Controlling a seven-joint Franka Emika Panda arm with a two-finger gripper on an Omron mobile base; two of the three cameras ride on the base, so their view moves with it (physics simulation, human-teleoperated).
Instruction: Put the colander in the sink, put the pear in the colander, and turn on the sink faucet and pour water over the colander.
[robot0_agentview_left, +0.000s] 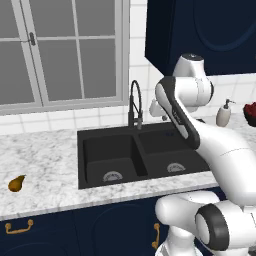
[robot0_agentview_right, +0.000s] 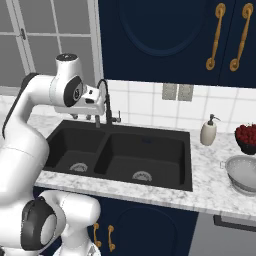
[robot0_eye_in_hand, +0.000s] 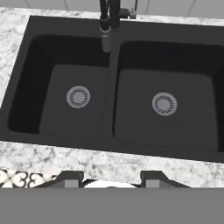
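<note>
While your gripper (robot0_eye_in_hand: 112, 177) hangs above the sink (robot0_eye_in_hand: 114, 131), its fingers stand partly apart with nothing between them.
You have one sink with two basins, each holding one silver drain and nothing else; one faucet (robot0_eye_in_hand: 109, 19) rises at the far rim, past the fingertips. One colander (robot0_agentview_right: 243, 172), with nothing visible in it, sits on the counter (robot0_agentview_right: 210, 182) well off to the gripper's right, near one soap bottle (robot0_agentview_right: 208, 131) and one dark bowl of red fruit (robot0_agentview_right: 246, 137). One pear (robot0_agentview_left: 16, 183) lies on the counter well to its left.

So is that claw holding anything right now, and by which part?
Nothing is held. The claw hangs above the sink, with bare space between its fingertips.
</note>
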